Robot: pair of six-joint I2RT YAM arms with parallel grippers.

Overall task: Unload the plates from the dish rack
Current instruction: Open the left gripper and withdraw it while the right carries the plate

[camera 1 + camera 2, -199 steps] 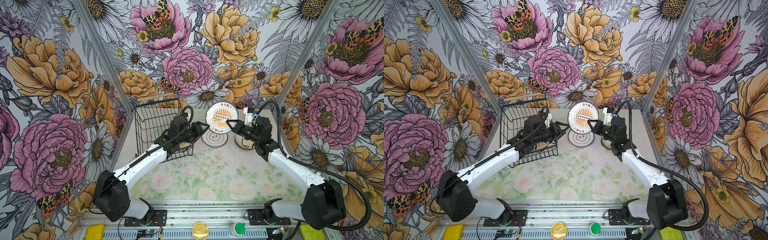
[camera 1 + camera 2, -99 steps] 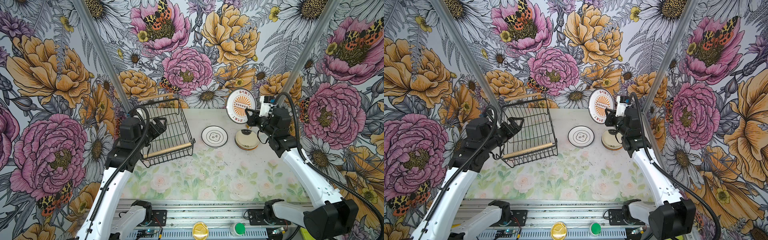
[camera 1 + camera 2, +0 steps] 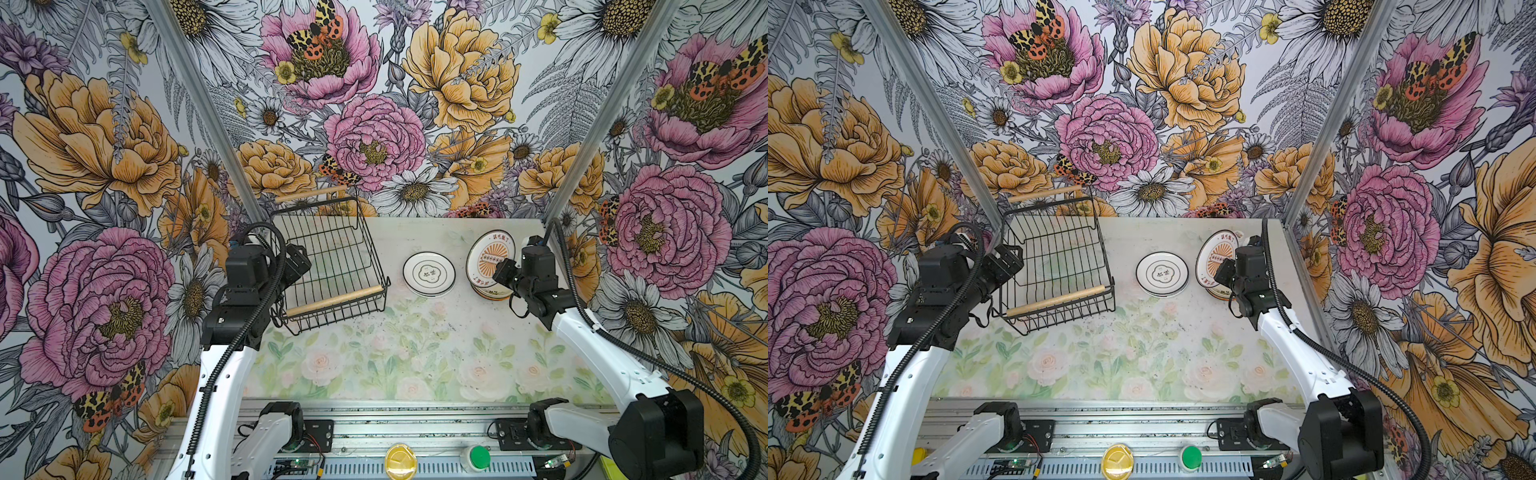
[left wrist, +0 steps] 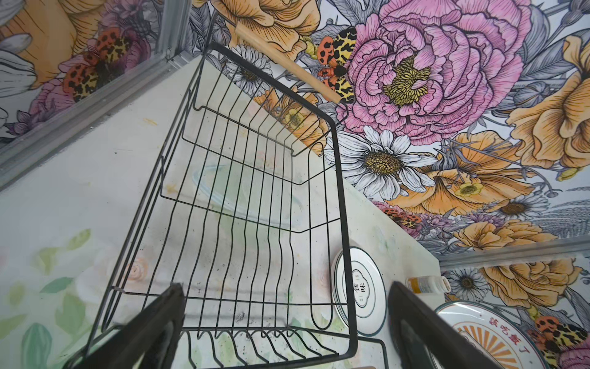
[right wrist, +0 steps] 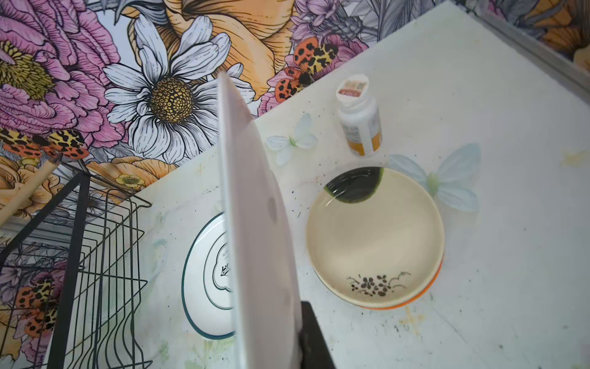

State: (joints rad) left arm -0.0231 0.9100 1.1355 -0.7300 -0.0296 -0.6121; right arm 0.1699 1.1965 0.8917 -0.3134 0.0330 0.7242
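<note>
In a top view the left gripper (image 3: 300, 262) gapes wide, the dish rack (image 3: 332, 266) just ahead of it. The right gripper (image 3: 502, 271) pinches the sunburst plate (image 3: 486, 255), tilted above a stack (image 3: 492, 294). Left wrist: the rack lies beyond the spread fingers (image 4: 153, 326) (nothing held). Right wrist: the sunburst plate stands edge-on in the claw, with the cream floral plate (image 5: 376, 236) just beside it.

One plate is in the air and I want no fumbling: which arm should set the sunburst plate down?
Right. The right gripper is shut on the sunburst plate, held on edge beside the cream floral plate. The left gripper stands open and empty by the dish rack.
</note>
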